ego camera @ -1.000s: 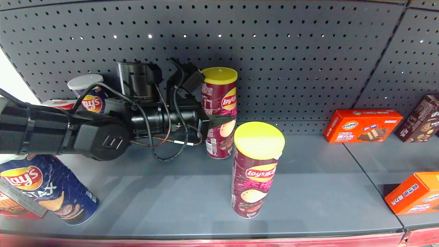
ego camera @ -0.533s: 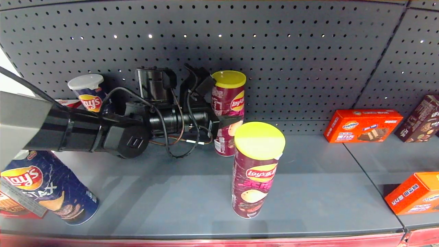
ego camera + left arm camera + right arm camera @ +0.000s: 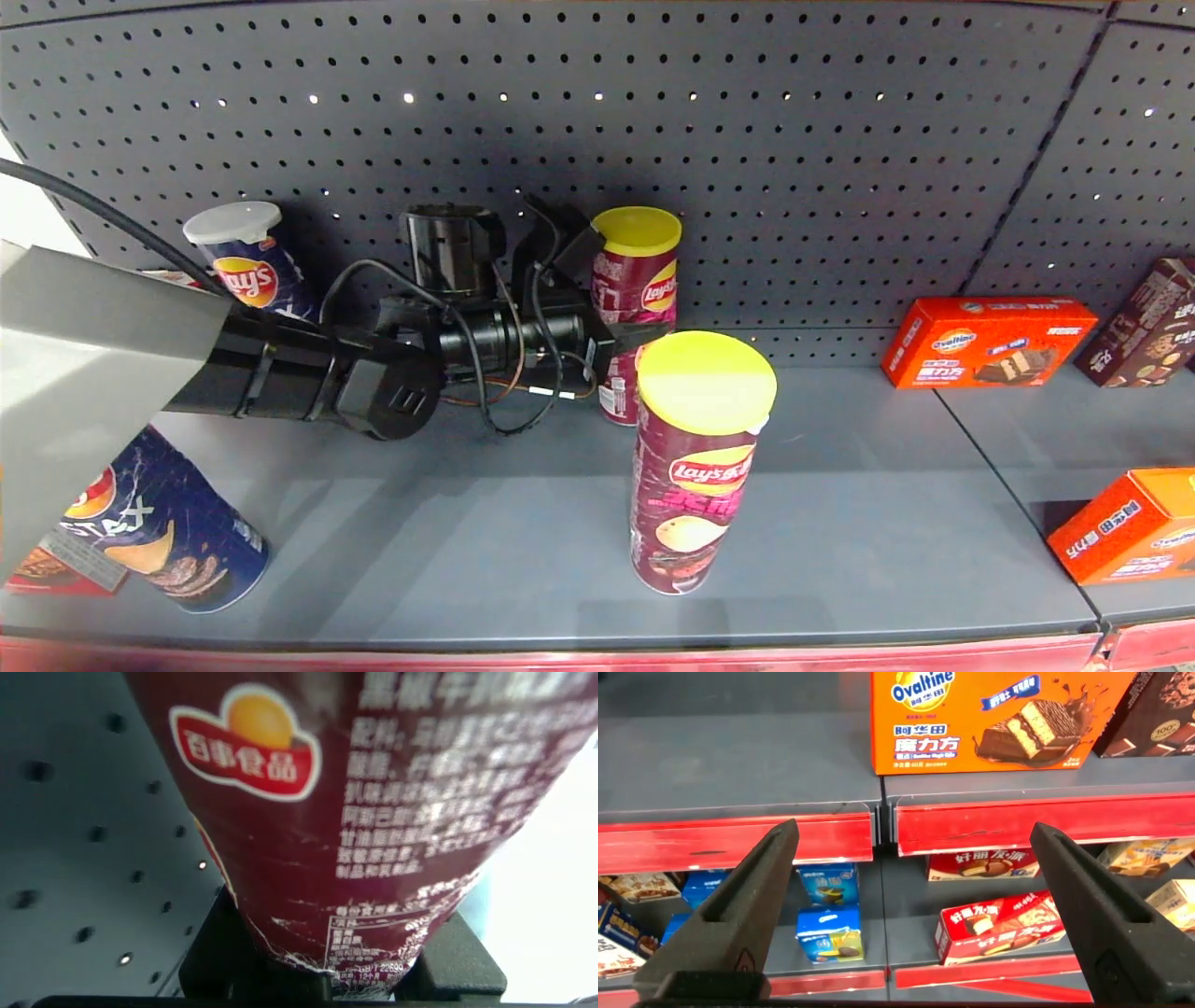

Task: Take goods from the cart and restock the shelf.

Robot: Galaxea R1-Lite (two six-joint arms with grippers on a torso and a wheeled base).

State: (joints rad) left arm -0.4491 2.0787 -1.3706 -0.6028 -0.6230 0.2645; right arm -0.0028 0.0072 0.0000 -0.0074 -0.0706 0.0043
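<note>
Grey shelf (image 3: 840, 523), pegboard (image 3: 794, 140) behind. The can (image 3: 644, 280), maroon with a yellow lid, stands upright close to the pegboard, just behind the front can (image 3: 695, 467) of the same kind. I cannot tell whether its base touches the shelf. I judge it light, with a stiff wall that dents easily and a slick wrap, so a mid-body hold with a modest squeeze suits it. My left gripper (image 3: 635, 336) is clamped around its middle. My right gripper (image 3: 913, 831) is spread wide, holding nothing, before the lower shelves (image 3: 971, 821).
</note>
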